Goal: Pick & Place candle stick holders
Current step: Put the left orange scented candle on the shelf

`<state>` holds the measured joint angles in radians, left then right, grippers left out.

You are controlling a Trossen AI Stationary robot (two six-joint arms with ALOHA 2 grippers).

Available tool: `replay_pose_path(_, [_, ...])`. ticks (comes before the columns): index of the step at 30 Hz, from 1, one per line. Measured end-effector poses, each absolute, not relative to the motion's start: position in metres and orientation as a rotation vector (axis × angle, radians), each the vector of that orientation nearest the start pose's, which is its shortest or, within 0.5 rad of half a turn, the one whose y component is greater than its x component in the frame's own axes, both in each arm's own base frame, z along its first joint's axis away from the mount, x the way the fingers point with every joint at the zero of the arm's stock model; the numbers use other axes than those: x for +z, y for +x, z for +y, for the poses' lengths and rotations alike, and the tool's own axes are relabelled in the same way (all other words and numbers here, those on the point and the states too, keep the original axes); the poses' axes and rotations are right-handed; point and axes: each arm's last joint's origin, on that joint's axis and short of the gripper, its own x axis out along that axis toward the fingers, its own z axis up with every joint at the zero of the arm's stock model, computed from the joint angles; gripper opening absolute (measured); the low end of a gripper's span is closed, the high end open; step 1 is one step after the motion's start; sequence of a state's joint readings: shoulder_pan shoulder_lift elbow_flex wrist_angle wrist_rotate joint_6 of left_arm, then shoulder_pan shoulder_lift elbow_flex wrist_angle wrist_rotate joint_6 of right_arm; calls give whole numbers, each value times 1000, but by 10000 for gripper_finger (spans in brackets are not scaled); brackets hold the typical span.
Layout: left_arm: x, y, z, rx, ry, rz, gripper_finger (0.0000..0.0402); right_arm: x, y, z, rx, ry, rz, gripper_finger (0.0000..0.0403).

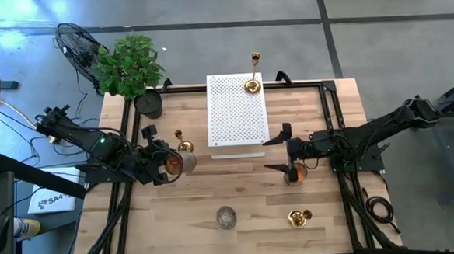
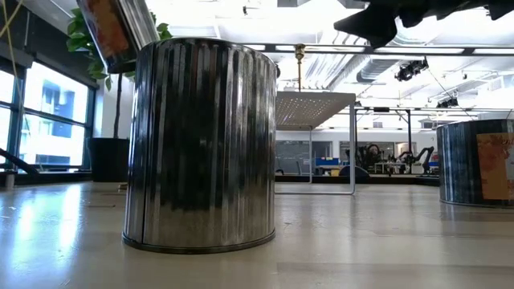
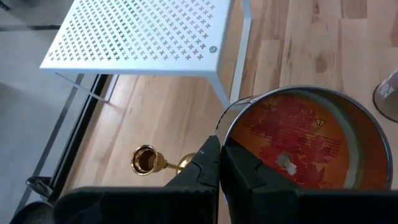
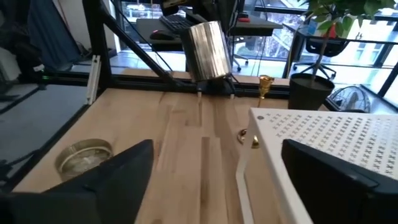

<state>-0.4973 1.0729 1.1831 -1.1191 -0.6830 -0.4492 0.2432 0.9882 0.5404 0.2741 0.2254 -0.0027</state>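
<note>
One gold candle stick holder stands on its base on the white perforated shelf. A second stands on the table beside my left gripper; the left wrist view shows its cup. A third stands on its base near the table's near edge. My left gripper is shut on a metal tin can with an orange inside. My right gripper is open and empty above another can, right of the shelf. My left gripper holds the can by its rim, one finger inside the can and one outside. The fingers come from the table's left side, slanting down. The can is lifted clear of the table, slightly tilted, its mouth up.
A third tin can stands near the table's near edge and fills the low view. A potted plant stands at the far left corner. Black frame rails run along the table's sides.
</note>
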Motion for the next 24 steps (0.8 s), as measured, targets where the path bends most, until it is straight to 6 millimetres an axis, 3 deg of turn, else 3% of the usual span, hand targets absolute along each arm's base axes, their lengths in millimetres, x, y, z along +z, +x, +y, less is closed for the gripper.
replay_pose_path(4, [346, 166, -69, 347, 141, 772, 0, 256, 211, 46, 19, -52, 163, 394])
replay_pose_path(14, [346, 166, -69, 348, 139, 769, 0, 253, 220, 49, 48, -83, 137, 399])
replay_pose_path(24, [366, 187, -81, 208, 232, 533, 0, 250, 235, 41, -19, -70, 80, 399])
